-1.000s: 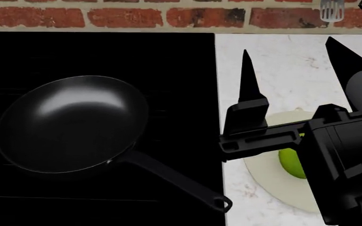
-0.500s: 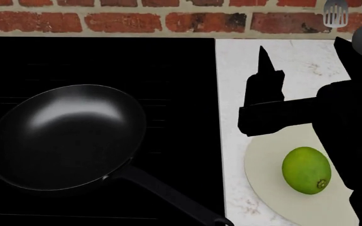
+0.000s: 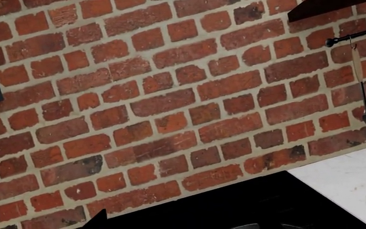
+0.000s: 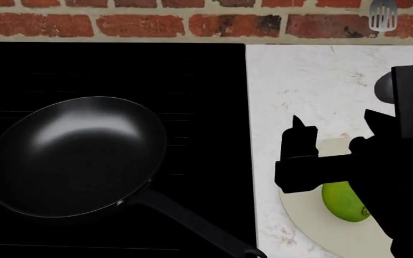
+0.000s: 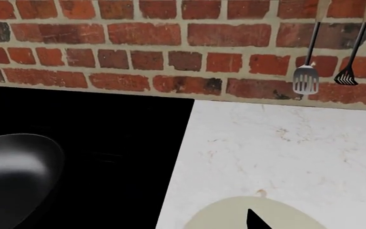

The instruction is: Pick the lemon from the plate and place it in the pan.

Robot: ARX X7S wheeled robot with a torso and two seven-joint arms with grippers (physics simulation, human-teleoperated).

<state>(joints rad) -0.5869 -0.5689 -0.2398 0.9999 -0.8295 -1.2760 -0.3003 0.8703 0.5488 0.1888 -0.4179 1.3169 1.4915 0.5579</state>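
While the lemon (image 4: 344,201) is lying on the plate (image 4: 314,223) just beside the pan (image 4: 73,156), the right gripper (image 4: 335,142) is hanging over it, fingers (image 4: 298,141) spread wide to straddle the fruit. Nothing is being held, and the left gripper is out of view

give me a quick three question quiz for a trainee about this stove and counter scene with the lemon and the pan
1. True or false: the lemon lies in the pan.
2. Which gripper is over the plate: A) left gripper, B) right gripper?
3. Fill in: the pan sits on the black ____.

Key
1. False. It lies on the plate, partly hidden by the right arm.
2. B. One of its fingers shows beside the lemon; whether they are closed cannot be told.
3. Cooktop; the plate is on the white counter.
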